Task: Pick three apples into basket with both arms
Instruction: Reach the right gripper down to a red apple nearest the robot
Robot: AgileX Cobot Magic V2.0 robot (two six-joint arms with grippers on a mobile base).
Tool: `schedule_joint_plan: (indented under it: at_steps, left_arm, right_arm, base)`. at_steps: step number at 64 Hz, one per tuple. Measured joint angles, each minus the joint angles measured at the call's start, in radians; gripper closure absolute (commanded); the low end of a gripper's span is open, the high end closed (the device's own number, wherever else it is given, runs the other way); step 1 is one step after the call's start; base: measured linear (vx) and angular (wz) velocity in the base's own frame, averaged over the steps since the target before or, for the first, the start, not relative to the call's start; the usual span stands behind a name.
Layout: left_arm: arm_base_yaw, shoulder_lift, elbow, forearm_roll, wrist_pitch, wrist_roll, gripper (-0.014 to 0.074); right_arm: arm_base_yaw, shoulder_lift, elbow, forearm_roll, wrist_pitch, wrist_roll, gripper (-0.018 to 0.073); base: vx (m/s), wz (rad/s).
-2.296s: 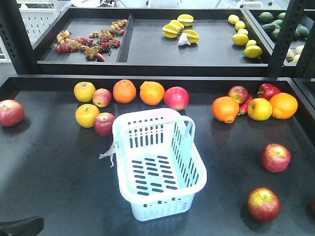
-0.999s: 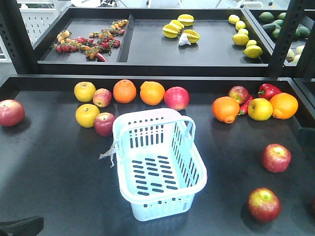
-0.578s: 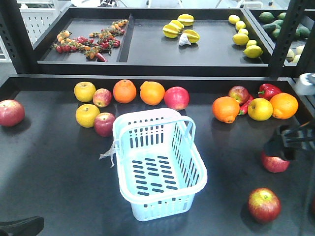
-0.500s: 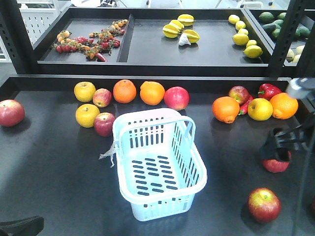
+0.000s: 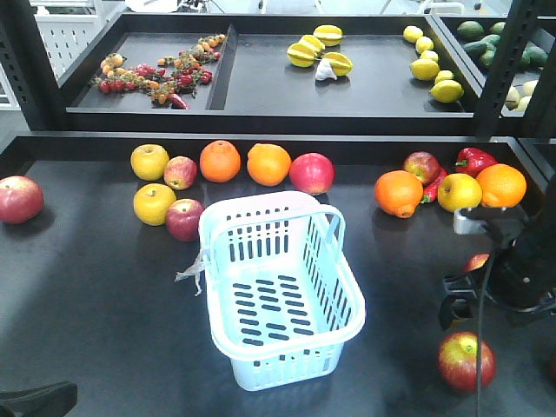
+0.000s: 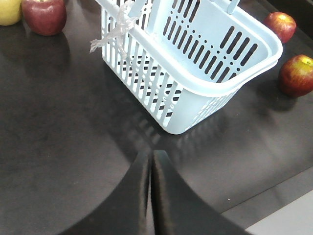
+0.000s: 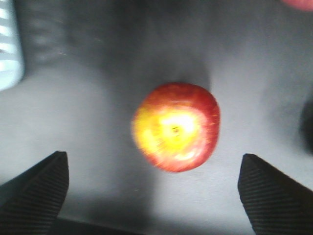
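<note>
The right tool (image 7: 152,164) hung wide open over an apple (image 7: 176,127), lined up to grip; the left tool (image 6: 150,159) sat closed, empty, basket (image 6: 234,81) at one o'clock.

Front view: you look from high on the near side, down across the tabletop (image 5: 87,287) to the far shelf (image 5: 261,87). Left wrist view: low and close, facing the basket (image 6: 146,83). Right wrist view: straight down, very close over one apple (image 7: 176,127). You get the basket in all three.
</note>
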Motion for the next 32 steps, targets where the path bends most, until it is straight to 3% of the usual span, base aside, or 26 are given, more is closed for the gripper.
schedule_joint_plan:
  at_steps: [32]
  left_arm:
    - [0.000,0.000,0.000,0.000,0.000,0.000,0.0603]
  right_arm:
    - [0.000,0.198,-0.002,-0.024,-0.065,0.045,-0.0085]
  base:
    - [0.00,0.00]
